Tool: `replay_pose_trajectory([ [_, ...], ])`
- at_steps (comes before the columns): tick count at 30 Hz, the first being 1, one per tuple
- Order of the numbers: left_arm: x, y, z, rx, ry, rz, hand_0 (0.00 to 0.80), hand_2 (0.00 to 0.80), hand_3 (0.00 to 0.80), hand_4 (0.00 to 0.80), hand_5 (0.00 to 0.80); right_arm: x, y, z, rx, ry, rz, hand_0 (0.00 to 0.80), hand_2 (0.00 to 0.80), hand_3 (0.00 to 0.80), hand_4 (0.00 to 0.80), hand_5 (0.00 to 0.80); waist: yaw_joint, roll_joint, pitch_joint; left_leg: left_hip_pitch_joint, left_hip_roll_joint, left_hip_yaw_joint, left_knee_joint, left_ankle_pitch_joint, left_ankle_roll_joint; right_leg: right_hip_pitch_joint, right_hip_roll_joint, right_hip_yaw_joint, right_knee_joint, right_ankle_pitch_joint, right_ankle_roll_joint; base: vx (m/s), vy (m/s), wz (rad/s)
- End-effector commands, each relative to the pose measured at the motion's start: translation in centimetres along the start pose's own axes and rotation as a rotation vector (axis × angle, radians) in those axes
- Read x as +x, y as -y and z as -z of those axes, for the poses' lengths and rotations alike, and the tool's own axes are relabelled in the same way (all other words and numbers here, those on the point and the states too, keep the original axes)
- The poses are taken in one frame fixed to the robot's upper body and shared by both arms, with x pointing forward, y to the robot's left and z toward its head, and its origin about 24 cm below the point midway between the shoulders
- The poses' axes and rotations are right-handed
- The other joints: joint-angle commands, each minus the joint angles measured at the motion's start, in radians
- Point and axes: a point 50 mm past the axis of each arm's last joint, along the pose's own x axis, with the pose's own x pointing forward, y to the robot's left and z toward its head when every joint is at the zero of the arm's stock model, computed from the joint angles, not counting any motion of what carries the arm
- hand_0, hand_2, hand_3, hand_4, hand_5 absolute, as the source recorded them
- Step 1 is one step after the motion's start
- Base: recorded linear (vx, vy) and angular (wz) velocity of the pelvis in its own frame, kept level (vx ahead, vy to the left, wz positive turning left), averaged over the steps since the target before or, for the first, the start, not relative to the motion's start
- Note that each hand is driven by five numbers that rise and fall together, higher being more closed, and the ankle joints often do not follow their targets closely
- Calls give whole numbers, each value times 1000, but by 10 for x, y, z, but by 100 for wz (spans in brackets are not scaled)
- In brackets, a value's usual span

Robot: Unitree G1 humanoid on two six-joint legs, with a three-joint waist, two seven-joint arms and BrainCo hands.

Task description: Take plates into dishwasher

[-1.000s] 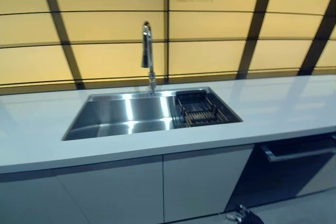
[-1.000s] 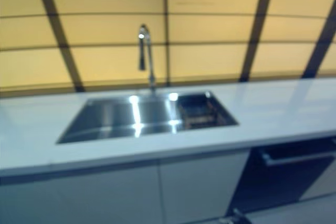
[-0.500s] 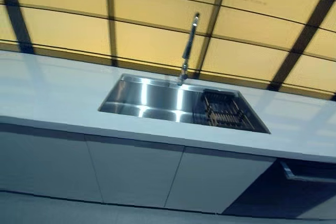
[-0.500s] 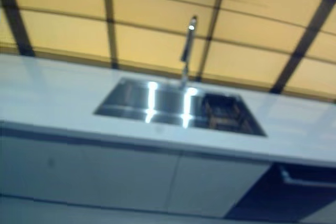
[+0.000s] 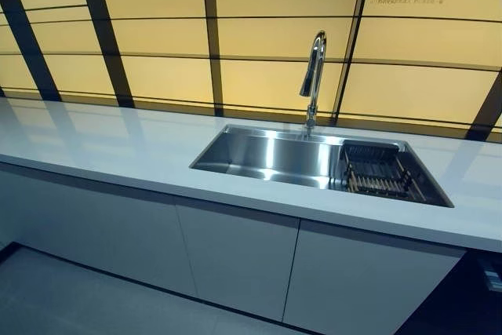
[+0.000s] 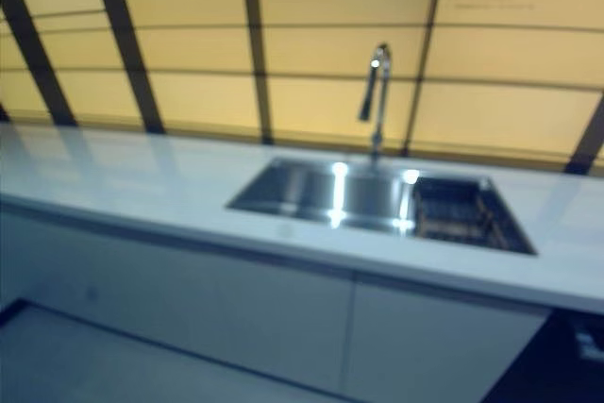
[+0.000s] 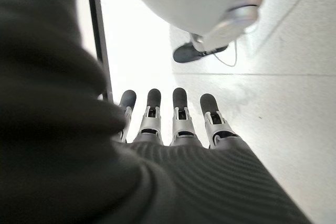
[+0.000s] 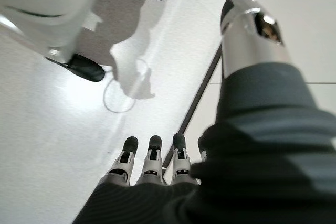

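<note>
While both hands (image 7: 173,124) hang empty, sink (image 5: 267,154) holds rack (image 5: 376,178).

White counter (image 5: 118,143); steel sink (image 5: 274,154); yellow panelled wall (image 5: 259,37)

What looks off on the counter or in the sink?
Nothing spilled or askew. The white countertop is bare, and the stainless steel sink holds only a dark wire rack at its right end. No plates show.
</note>
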Motion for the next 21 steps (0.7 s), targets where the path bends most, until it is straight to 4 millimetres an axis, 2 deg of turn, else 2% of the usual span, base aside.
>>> replay_pose_trajectory([
  [1,2,-17,-20,-46,54,-39,0,0,0,0,0,5,-4,-23,-11,41,-4,0,0,0,0,0,-19,-127,35,-16,-195,9,197,-197,136,-14,0,38,-1,31,-57,-129,37,-7],
  [2,2,-15,-16,-58,39,-38,0,0,0,0,0,4,-3,-18,-5,26,0,0,0,0,0,0,-28,-133,21,18,-210,0,219,-240,147,-28,-5,47,-2,42,-51,-69,38,-9],
  [4,1,-15,-14,-67,33,-34,0,0,0,0,0,4,-3,-16,2,19,4,0,0,0,0,0,-35,-131,11,45,-214,-5,209,-255,146,-36,-2,48,-6,48,-46,-60,70,-3],
  [8,2,-14,-15,-62,36,-13,0,0,0,0,0,3,-3,-10,52,16,32,0,0,0,0,0,-62,-110,-18,139,-179,31,37,-209,143,-53,19,27,-23,55,-32,-46,113,-13],
  [11,1,-12,-14,-53,39,0,0,0,0,0,0,3,-3,-6,74,4,46,0,0,0,0,0,-70,-105,-29,167,-182,40,-36,-184,143,-46,28,27,-48,68,-27,1,120,6],
  [21,1,-13,-10,-33,31,-2,0,0,0,0,0,2,-13,4,65,-6,11,0,0,0,0,0,-78,-105,-54,199,-195,72,-99,-171,152,-35,24,20,-70,81,-9,9,72,-3],
])
